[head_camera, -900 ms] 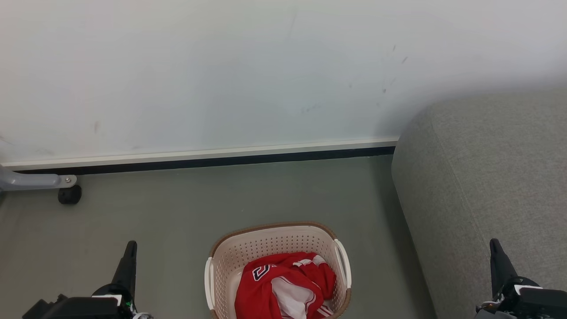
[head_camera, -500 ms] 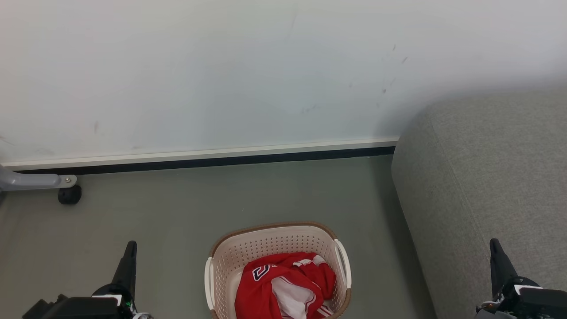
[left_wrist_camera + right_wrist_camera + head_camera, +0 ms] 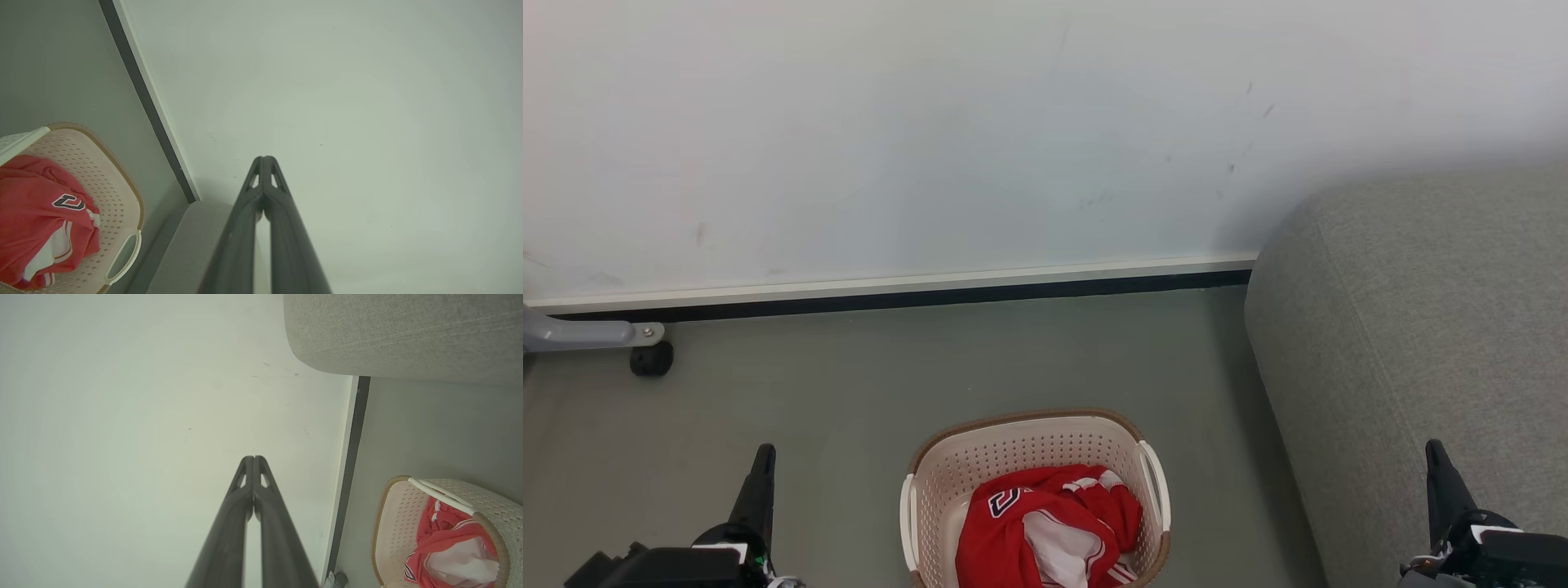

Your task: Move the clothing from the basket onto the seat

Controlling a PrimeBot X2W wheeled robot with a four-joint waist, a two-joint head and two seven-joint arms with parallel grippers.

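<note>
At the lower corners of your head view, your left gripper (image 3: 765,451) and right gripper (image 3: 1434,447) point up the frame, fingers pressed together (both empty). Between them the clothing (image 3: 1045,527) lies bunched inside the basket (image 3: 1021,445); the seat (image 3: 1421,327) rises beside your right gripper.

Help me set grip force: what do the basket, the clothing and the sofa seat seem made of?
Laundry basket: probably moulded plastic, cream and smooth, judging by its even rows of holes. Clothing: thin sports fabric, likely synthetic, red with white lining, crumpled in soft folds. Sofa seat: grey woven upholstery, matte, with the weave and a seam visible.
</note>
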